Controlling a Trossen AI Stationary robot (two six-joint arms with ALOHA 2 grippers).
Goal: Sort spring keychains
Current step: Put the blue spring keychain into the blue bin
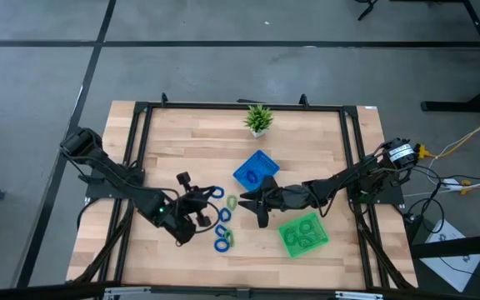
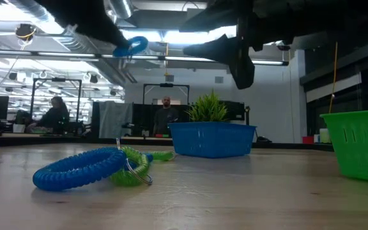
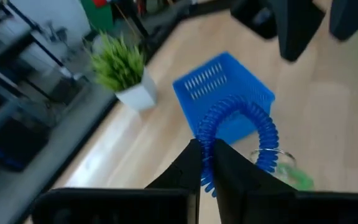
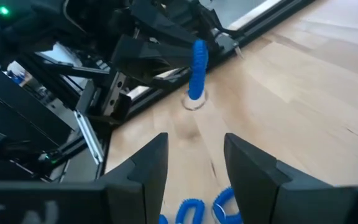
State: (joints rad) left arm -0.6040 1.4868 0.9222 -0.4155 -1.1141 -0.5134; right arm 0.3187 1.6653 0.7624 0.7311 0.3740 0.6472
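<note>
My left gripper [image 1: 209, 198] is shut on a blue spring keychain [image 3: 244, 127], held above the table's middle. My right gripper [image 1: 251, 204] hangs open just to its right, with nothing between its fingers [image 4: 194, 168]. Several more blue and green spring keychains [image 1: 223, 229] lie on the wood below and near them; the low view shows a blue one [image 2: 75, 169] beside a green one [image 2: 131, 169]. The blue tray [image 1: 255, 171] holds a blue keychain. The green tray [image 1: 302, 235] holds green ones. My left gripper pinches the blue keychain's coil [image 3: 209, 177] at one spot of the loop between its two fingertips. The fingers come from the table's left, slanting slightly down. The loop is lifted clear of the table [image 2: 131, 46], its metal ring [image 4: 194, 102] hanging at the bottom.
A small potted plant [image 1: 258, 119] stands at the table's far edge. A black frame [image 1: 140, 150] runs around the tabletop. People sit and stand in the room behind [image 2: 165, 118]. Bare wood lies at the near left [image 1: 123, 250].
</note>
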